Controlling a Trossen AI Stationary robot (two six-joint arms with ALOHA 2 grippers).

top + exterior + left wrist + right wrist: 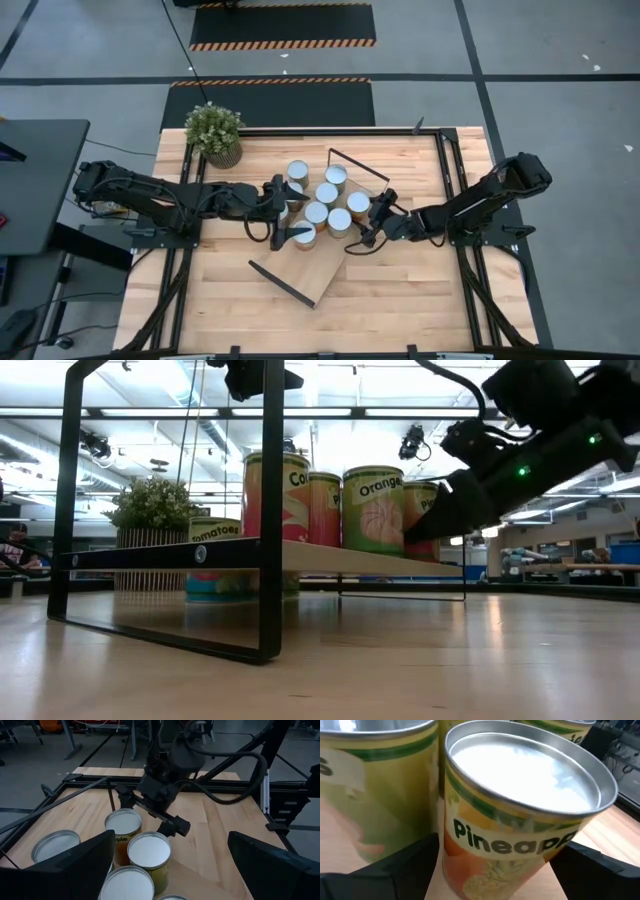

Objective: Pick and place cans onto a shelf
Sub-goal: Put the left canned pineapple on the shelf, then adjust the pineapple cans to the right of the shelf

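Observation:
Several cans stand upright in a cluster on the shelf [335, 262], a light-wood board with black wire end frames lying at a slant on the table. My right gripper [372, 216] is open at the cluster's right side. Its fingers stand on either side of a can labelled Pineapple [520, 820], which rests on its base on the board. My left gripper [284, 212] hovers open above the cluster's left side, and the can tops [149, 851] show below and between its fingers. More than one can [214, 558] stands behind the shelf in the low view.
A potted green plant [214, 132] stands at the table's far left corner. The shelf's wire frames [268, 510] rise close to the cans. Bare tabletop [400, 300] lies toward the near edge.

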